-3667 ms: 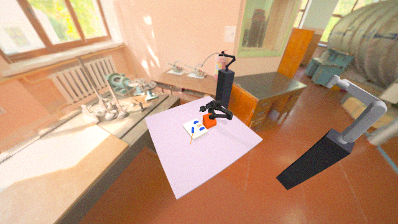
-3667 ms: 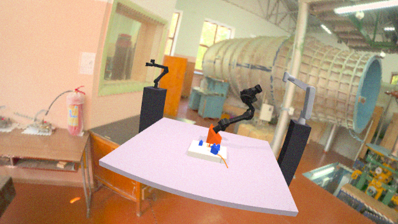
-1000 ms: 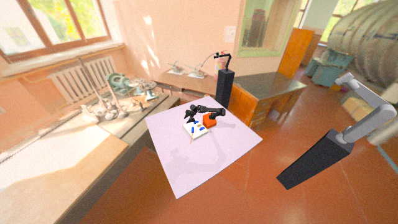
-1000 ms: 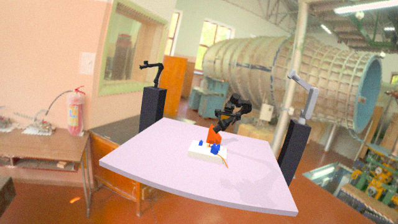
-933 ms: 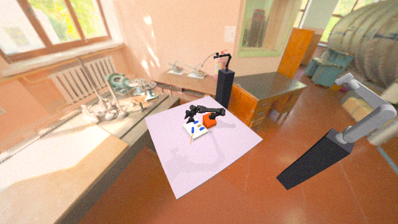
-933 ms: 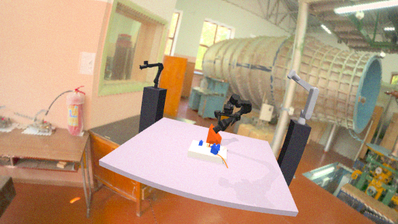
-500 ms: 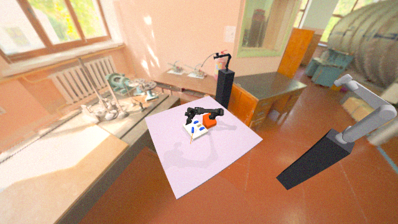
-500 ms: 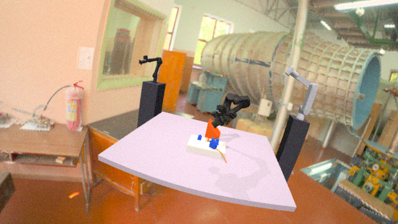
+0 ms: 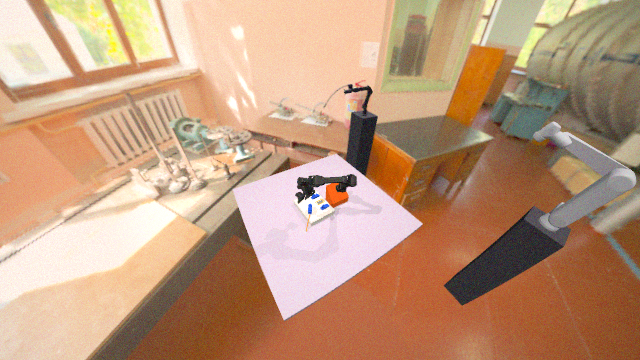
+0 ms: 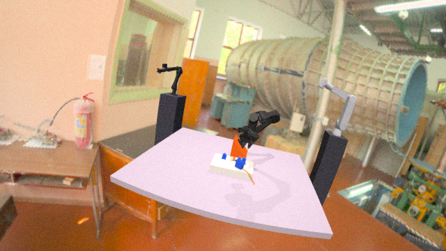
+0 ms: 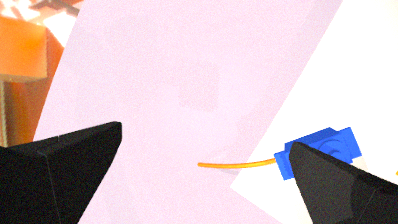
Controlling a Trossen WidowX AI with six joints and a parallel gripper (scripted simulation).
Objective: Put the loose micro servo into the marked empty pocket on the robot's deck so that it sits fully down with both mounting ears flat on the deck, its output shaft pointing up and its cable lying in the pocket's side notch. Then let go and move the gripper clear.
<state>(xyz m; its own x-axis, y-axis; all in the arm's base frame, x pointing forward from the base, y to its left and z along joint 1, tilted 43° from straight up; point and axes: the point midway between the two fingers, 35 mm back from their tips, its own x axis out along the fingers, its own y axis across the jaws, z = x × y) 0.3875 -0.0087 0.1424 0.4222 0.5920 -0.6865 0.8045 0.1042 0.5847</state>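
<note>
Around the gripper [image 9: 301,196] [image 10: 247,143] [image 11: 207,140], the nearest clutter is the white deck [image 9: 322,218] [image 10: 219,169] [image 11: 345,65], with other blue parts [image 9: 324,206] [image 10: 224,156] on top, and the orange-red block [image 9: 337,196] [image 10: 238,148] beside it. In the top view, the deck sits nearer the counter's [image 9: 345,255] [image 10: 174,174] [image 11: 150,65] upper-left edge than its bottom corner. The loose servo [image 9: 310,208] [image 10: 240,163] [image 11: 327,145] lies on the deck, its orange cable [image 9: 307,223] [image 10: 249,176] [image 11: 240,165] reaching past the deck's rim. The gripper is spread wide, gripping nothing; one fingertip [image 11: 305,160] overlaps the servo in the wrist view, though contact can't be told.
</note>
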